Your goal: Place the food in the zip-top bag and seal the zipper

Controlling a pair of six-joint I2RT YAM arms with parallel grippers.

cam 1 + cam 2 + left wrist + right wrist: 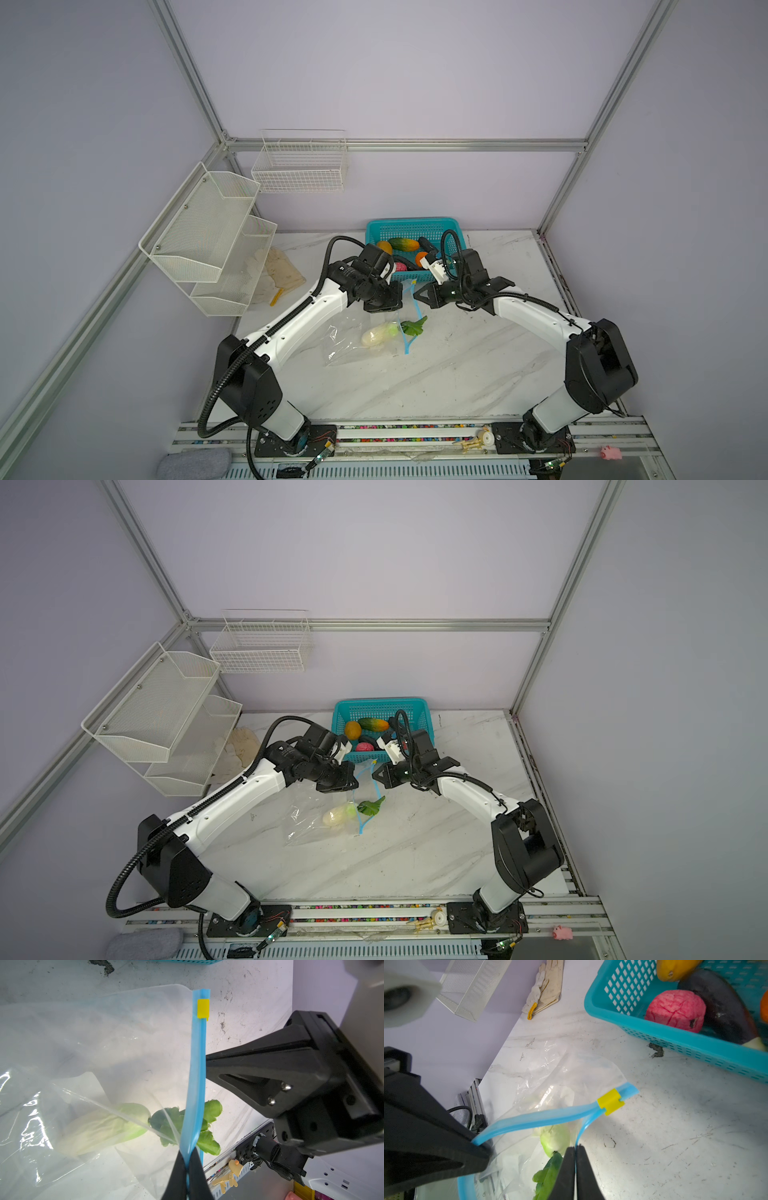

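Closest to the left wrist camera, the left claw [188, 1153] is pinching the zipper [196, 1064] of the zip-top bag [104, 1043], with its two black fingers pressed together on the light-blue strip. The right claw [575, 1148] is also closing tightly on this zipper, but on the other lip of it, so each claw is holding one side. Between the two lips the mouth of the bag is standing open. Both lips are joining again at the yellow slider [611, 1101], which is sitting near the end of the strip that points to the basket.

Inside the clear bag the white radish [99, 1128] is lying on its side, and its green leaves [209, 1109] are reaching across the line of the mouth. The bag itself is lying on the marble bench [457, 374], between the two arms and in front of the teal basket [411, 226].

The rest of the food is sitting in this basket: the mango [384, 247], the cucumber [403, 244], the orange [420, 258], a dark eggplant [720, 1001] and a pink-red piece [675, 1011]. Further left, a pale glove [282, 270] is lying on the bench under the white mesh shelves [208, 232].
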